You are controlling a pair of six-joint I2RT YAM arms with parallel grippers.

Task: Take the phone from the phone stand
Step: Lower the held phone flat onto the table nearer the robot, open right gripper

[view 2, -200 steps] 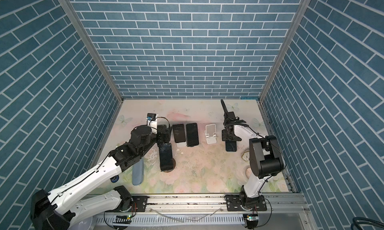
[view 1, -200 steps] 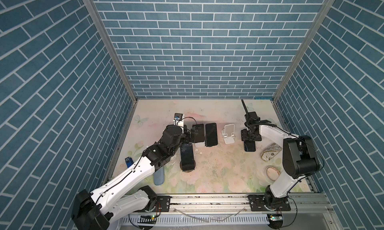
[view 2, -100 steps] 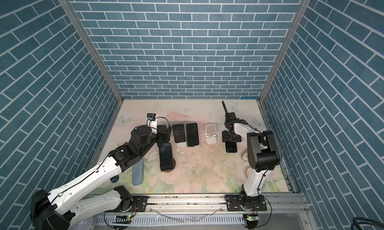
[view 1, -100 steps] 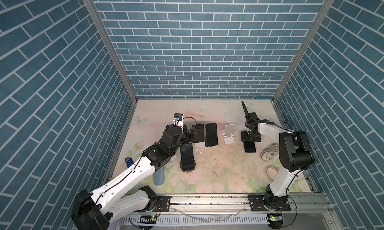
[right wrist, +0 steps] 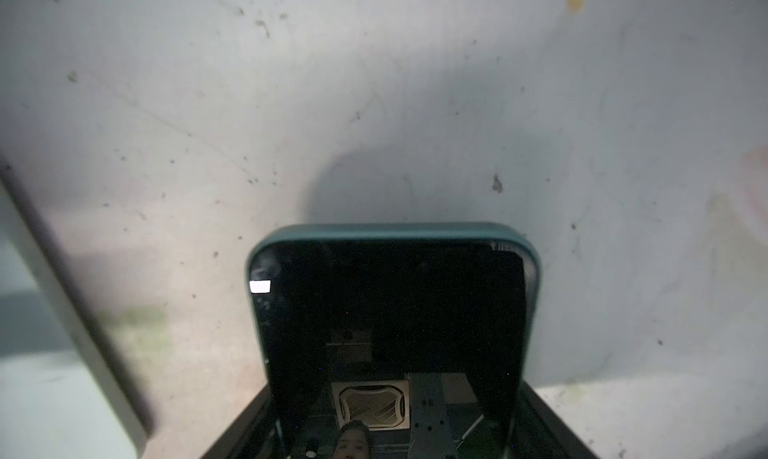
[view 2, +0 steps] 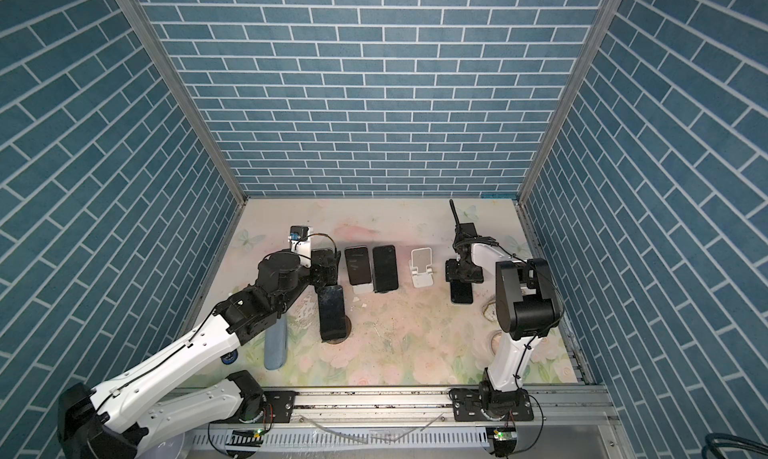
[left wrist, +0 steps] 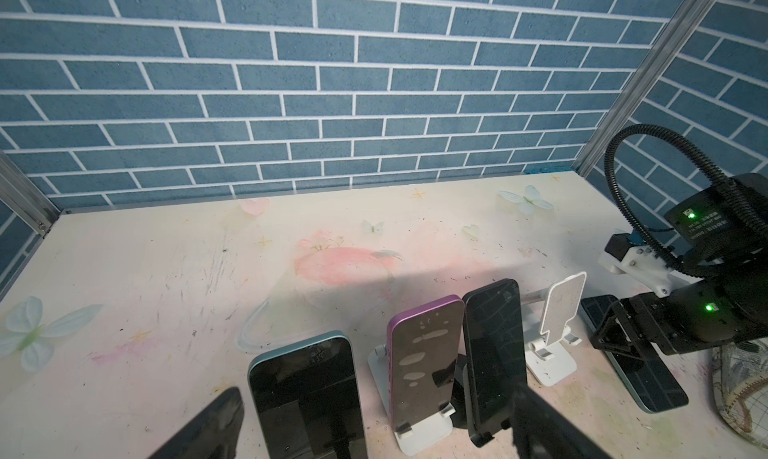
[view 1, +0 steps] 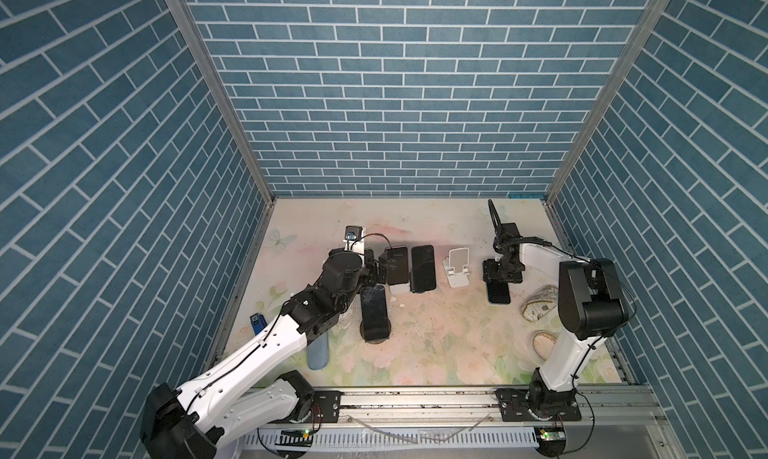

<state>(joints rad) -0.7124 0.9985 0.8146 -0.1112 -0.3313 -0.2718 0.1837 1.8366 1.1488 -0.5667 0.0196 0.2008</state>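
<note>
Teal-edged phone (right wrist: 390, 336): flat glossy slab, rounded corners, dark glass mirroring a ceiling vent. Lies face-up on the tabletop (view 1: 436, 332), off any stand, just R of the empty white stand (view 1: 457, 266) in both top views. Its far end sits between the right gripper (view 1: 500, 275) fingers; black finger (right wrist: 552, 419) flanks each long edge in R wrist view. Jaws partly spread around the phone; contact vs small gap: cannot tell.

White stand: matte plastic, flat back plate w/ lip, hinged foot. Nothing on it.

Further L, black phone (left wrist: 494, 353) leans on a dark stand, base mostly hidden. Purple-rimmed phone (left wrist: 424, 361) leans on a second white stand (left wrist: 419, 434), glass smudged w/ pale glare blots. Blue-rimmed phone (left wrist: 307, 398) upright, nearest the left gripper (left wrist: 374, 432).

Left gripper spread wide, holding nothing; dark fingers (left wrist: 208, 428) frame the view's lower edge.

Tabletop: pale, scuffed, faded floral + butterfly print. Blue cylinder (view 1: 319, 349) lies by the L arm. Patterned rounded object (view 1: 540, 308) near R wall.
</note>
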